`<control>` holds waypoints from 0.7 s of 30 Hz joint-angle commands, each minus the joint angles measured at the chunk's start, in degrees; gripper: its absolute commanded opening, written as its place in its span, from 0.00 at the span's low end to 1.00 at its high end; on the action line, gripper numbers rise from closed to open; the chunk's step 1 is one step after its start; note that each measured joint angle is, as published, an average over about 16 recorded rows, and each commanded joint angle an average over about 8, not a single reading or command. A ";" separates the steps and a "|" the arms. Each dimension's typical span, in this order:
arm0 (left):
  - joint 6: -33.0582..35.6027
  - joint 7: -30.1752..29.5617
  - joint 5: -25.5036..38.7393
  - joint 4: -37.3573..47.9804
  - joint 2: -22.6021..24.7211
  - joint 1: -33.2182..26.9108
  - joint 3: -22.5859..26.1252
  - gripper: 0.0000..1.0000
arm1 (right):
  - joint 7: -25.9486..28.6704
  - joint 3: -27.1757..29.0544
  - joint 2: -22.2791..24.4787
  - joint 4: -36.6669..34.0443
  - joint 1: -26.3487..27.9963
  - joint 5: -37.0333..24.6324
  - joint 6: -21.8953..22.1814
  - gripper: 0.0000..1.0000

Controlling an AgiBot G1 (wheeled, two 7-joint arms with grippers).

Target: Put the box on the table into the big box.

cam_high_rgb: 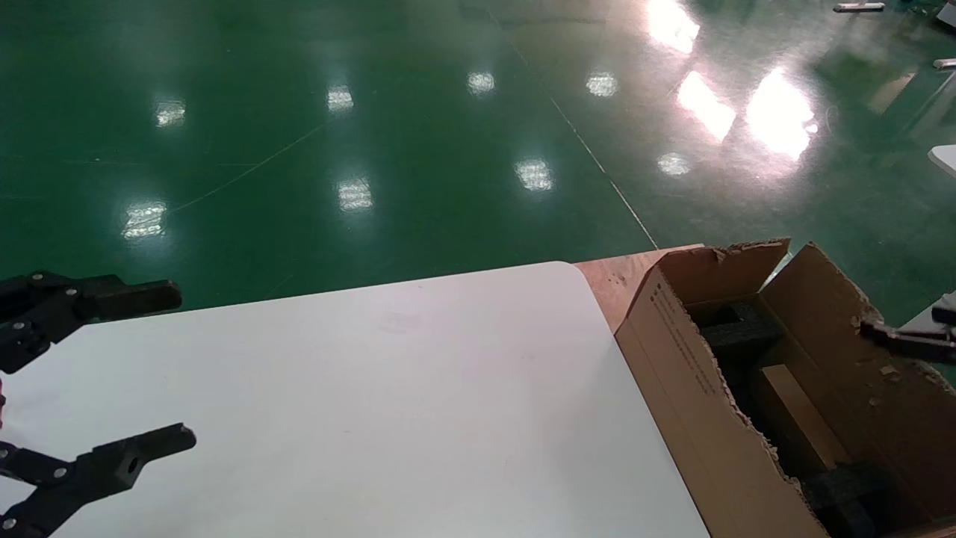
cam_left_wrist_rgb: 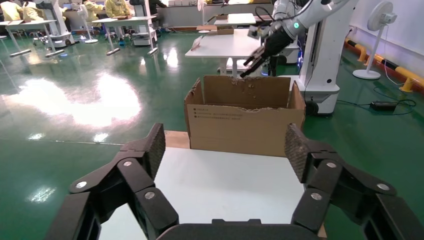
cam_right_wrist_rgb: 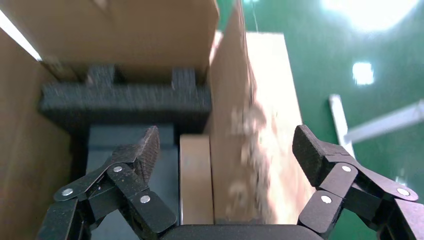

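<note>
The big box (cam_high_rgb: 687, 403) stands just off the right edge of the table (cam_high_rgb: 418, 388), with ragged rims and black foam (cam_high_rgb: 736, 329) inside. The small brown box (cam_high_rgb: 799, 422) lies inside it on the bottom, against a side wall. In the right wrist view the same box (cam_right_wrist_rgb: 196, 175) lies below my open right gripper (cam_right_wrist_rgb: 226, 145), which hangs empty astride the carton wall (cam_right_wrist_rgb: 230, 100). My left gripper (cam_high_rgb: 183, 366) is open and empty over the table's left end, facing the big box (cam_left_wrist_rgb: 245, 125).
A wooden board (cam_high_rgb: 609, 276) lies under the carton beside the table's rounded corner. Glossy green floor surrounds everything. The left wrist view shows my right gripper (cam_left_wrist_rgb: 255, 57) above the carton, other tables behind and a standing fan (cam_left_wrist_rgb: 372, 30).
</note>
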 commanded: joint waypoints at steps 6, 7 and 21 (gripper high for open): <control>0.00 0.00 0.00 0.00 0.00 0.00 0.00 1.00 | -3.58 2.12 -0.85 -0.68 5.42 -3.58 -2.53 1.00; 0.00 0.00 0.00 0.01 0.00 0.00 0.00 1.00 | -4.21 2.39 -1.06 -0.66 6.26 -4.27 -2.68 1.00; -0.02 0.01 -0.01 0.02 -0.01 0.01 0.00 1.00 | -6.00 3.40 -1.86 -0.20 9.43 -6.97 -2.35 1.00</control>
